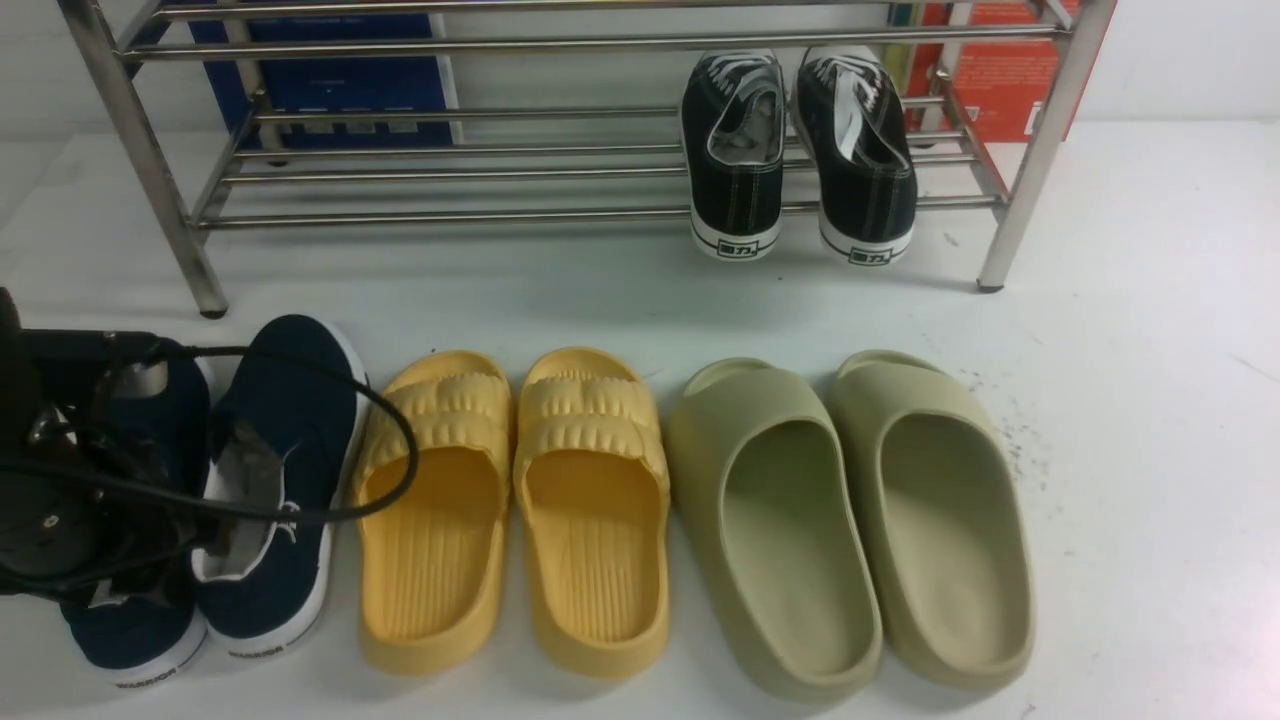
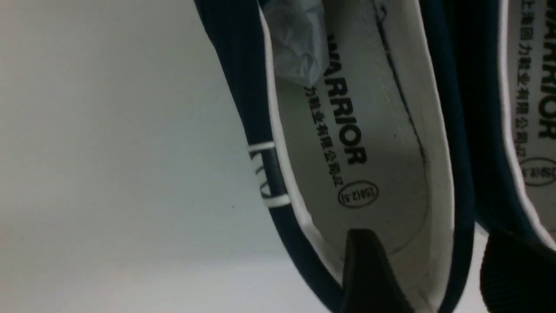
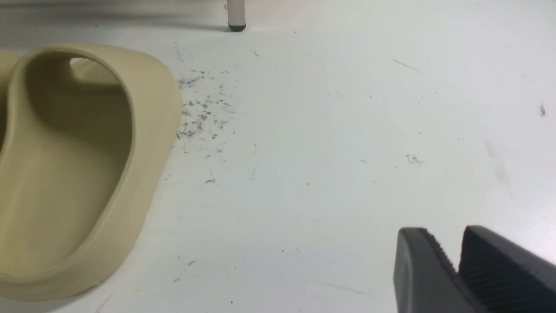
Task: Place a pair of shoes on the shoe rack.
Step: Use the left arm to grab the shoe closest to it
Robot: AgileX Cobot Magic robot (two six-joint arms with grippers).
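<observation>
The two navy slip-on shoes stand side by side at the front left, one (image 1: pixel 285 420) in plain view and the other (image 1: pixel 140 625) mostly under my left arm. My left gripper (image 1: pixel 185 520) hangs over them. In the left wrist view the gripper (image 2: pixel 432 237) is open. One finger (image 2: pixel 369 269) is down inside one shoe (image 2: pixel 369 130) and the other finger (image 2: pixel 517 274) is over the second shoe (image 2: pixel 534 87), so the jaws straddle the shoes' adjoining walls. The steel shoe rack (image 1: pixel 600 44) stands at the back. My right gripper (image 3: pixel 451 237) is partly open and empty above bare table.
Black lace-up sneakers (image 1: pixel 735 150) (image 1: pixel 860 150) sit on the rack's lower shelf, right side. Yellow slides (image 1: pixel 435 500) (image 1: pixel 595 500) and beige slides (image 1: pixel 770 520) (image 1: pixel 940 510) line the front. One beige slide (image 3: pixel 78 165) and a rack leg (image 3: pixel 236 17) show in the right wrist view.
</observation>
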